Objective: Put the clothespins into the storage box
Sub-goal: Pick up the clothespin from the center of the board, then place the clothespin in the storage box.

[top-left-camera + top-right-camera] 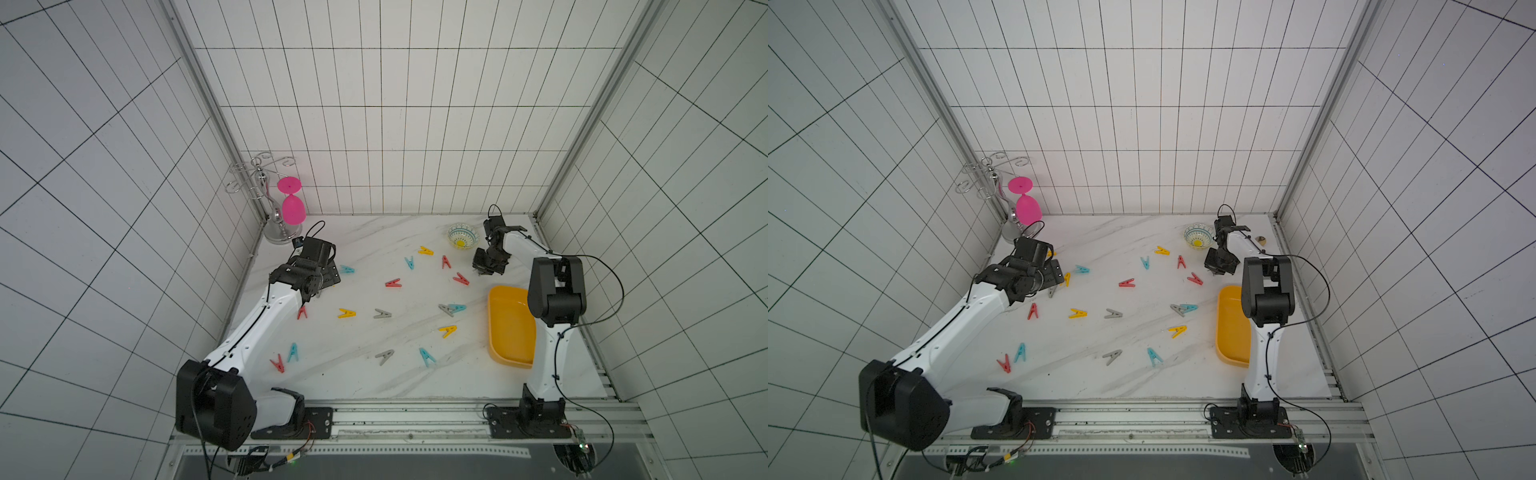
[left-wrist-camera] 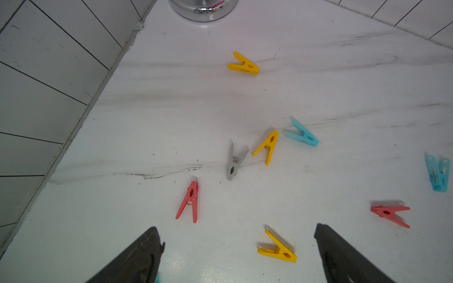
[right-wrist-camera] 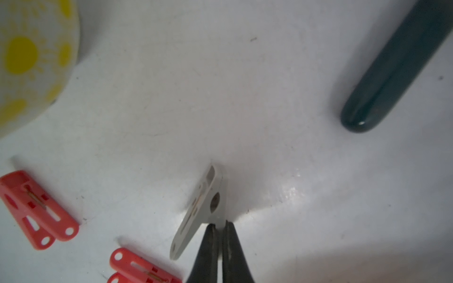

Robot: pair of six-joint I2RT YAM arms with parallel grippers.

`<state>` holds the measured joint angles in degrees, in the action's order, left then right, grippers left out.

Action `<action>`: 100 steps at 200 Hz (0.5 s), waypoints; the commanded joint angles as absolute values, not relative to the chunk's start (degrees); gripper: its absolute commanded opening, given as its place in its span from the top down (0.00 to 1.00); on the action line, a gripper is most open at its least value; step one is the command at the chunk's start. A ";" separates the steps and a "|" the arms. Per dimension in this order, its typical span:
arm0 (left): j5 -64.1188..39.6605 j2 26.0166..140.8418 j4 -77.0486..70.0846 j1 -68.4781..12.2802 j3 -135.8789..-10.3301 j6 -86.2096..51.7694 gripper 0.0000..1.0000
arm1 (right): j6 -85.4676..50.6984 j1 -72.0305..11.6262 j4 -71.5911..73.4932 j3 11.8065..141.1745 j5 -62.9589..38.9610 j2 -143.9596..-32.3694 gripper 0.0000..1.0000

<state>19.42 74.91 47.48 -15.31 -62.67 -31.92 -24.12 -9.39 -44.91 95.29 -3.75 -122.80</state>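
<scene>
White tiled walls all round, marble-look worktop (image 1: 353, 386) underneath. Far left there's a chrome glass rack (image 1: 266, 199) with a pink goblet (image 1: 292, 210) hanging upside down, which isn't part of the job. Just in front of it my left claw (image 2: 237, 232) sits raised with its fingers wide apart, holding nothing. In the wrist view a yellow clothespin (image 2: 278, 248) lies between them.

The rest of the clothespins (image 1: 382, 313) are scattered flat across the middle. Over on the right, near the small patterned bowl (image 1: 462, 237), my right claw (image 3: 220, 226) is pinched together on a grey clothespin (image 3: 203, 205), gripping it by one edge. Two red clothespins (image 3: 36, 210) lie beside it. I can't tell if the grey one is off the surface yet.

The storage box (image 1: 509, 328) sits just nearer me than that claw, half hidden behind the right arm. The part I can see has no clips in it.

So I reckon we're right at the start: grab made, carry not done. Next move calls for a straight lift, a short swing back over the box rim, then letting go. The grip looks off-centre, so the clip could twist or pop out.
</scene>
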 commanded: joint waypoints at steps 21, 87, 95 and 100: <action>18.49 73.93 47.46 -15.12 -64.25 -31.99 0.01 | -21.77 -9.32 -49.09 91.23 -1.06 -110.80 0.95; 16.16 73.65 46.52 -15.12 -64.22 -32.34 0.01 | -23.53 -9.66 -56.69 76.41 1.35 -93.27 0.95; 16.04 73.59 46.11 -15.13 -64.24 -32.63 0.01 | -24.03 -9.78 -57.16 73.80 1.59 -91.32 0.95; 15.92 73.57 45.93 -15.12 -64.25 -32.82 0.01 | -24.23 -9.77 -57.73 72.44 2.11 -90.19 0.95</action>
